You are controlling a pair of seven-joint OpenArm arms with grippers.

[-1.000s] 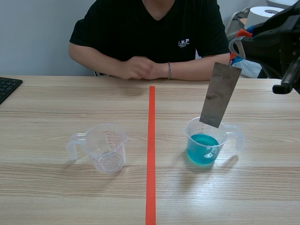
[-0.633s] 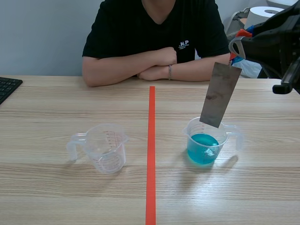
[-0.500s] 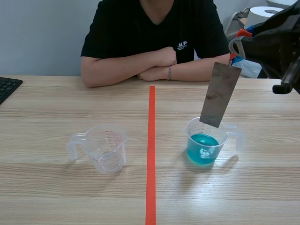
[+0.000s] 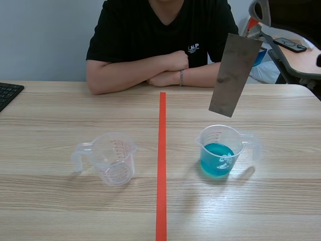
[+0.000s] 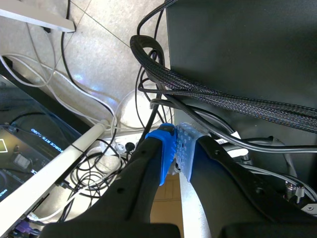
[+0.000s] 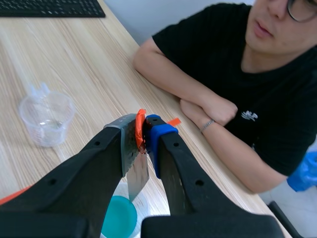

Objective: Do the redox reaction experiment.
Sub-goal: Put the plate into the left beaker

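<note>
Currently my R gripper (image 6: 143, 131) is clamped on the metal plate (image 4: 234, 75). The plate's long axis is near-vertical, slightly tilted, and its lower end hangs clear above the blue-soln cup (image 4: 239, 145), so I judge the dip goes straight down. L gripper (image 5: 177, 153) has pads together, off-table among cables (image 5: 163, 89). Shirt logo (image 4: 193, 47) reads approx "H.P"; the empty cup (image 4: 114, 158) has red marks too small to read.

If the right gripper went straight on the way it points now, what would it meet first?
Likely the seated person, ahead of the right gripper. Depth is hard to judge.
</note>
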